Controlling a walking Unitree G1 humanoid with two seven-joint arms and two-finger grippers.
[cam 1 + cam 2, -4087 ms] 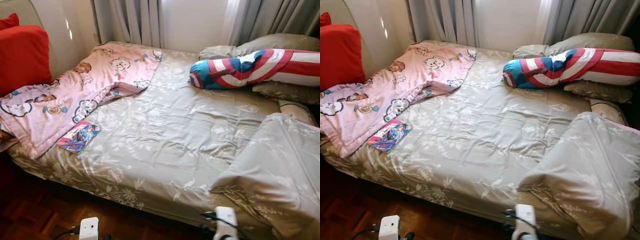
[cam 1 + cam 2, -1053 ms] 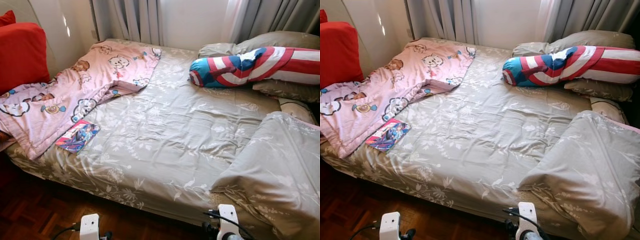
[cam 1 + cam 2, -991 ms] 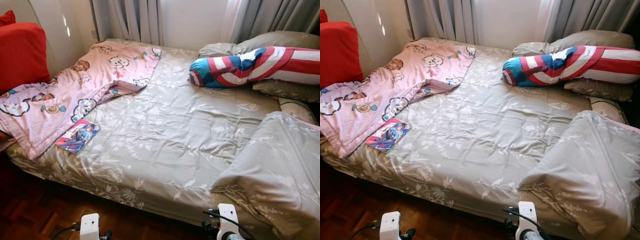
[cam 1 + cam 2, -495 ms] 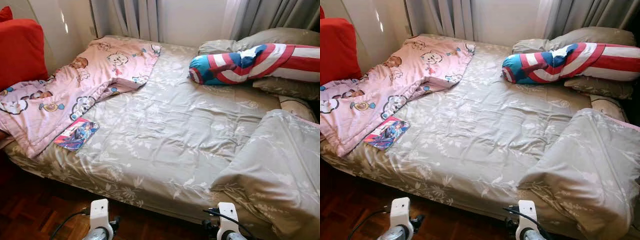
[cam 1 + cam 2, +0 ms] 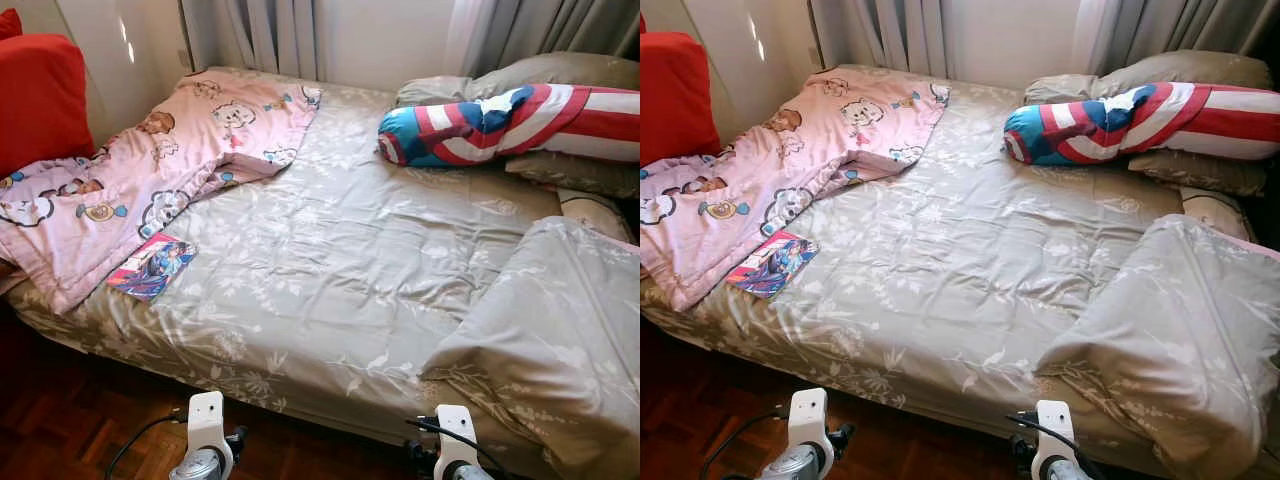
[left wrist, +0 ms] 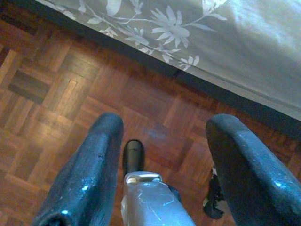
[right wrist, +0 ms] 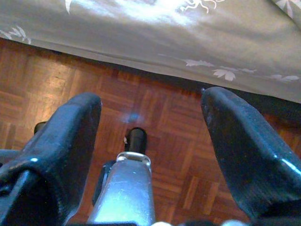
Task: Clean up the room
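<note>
A bed with a grey flowered sheet [image 5: 340, 260] lies before me. On its left side a pink cartoon blanket [image 5: 150, 170] is spread crumpled, and a colourful comic book [image 5: 152, 267] rests at the blanket's near edge. A red, white and blue bolster [image 5: 490, 125] lies at the back right. A grey duvet [image 5: 550, 330] is bunched at the front right. My left gripper [image 6: 164, 125] hangs open over the parquet by the bed's side, holding nothing. My right gripper [image 7: 150, 99] is open too, low beside the bed edge.
A red cushion [image 5: 40, 100] stands at the far left. Grey pillows [image 5: 560, 75] lie behind the bolster, and curtains [image 5: 260, 35] hang behind the bed. Dark parquet floor [image 5: 60, 430] runs along the bed's near side, where my wrists show.
The view has tipped slightly down and nearer to the bed. My left wrist has risen a little higher into the picture. Things on the bed lie as before.
</note>
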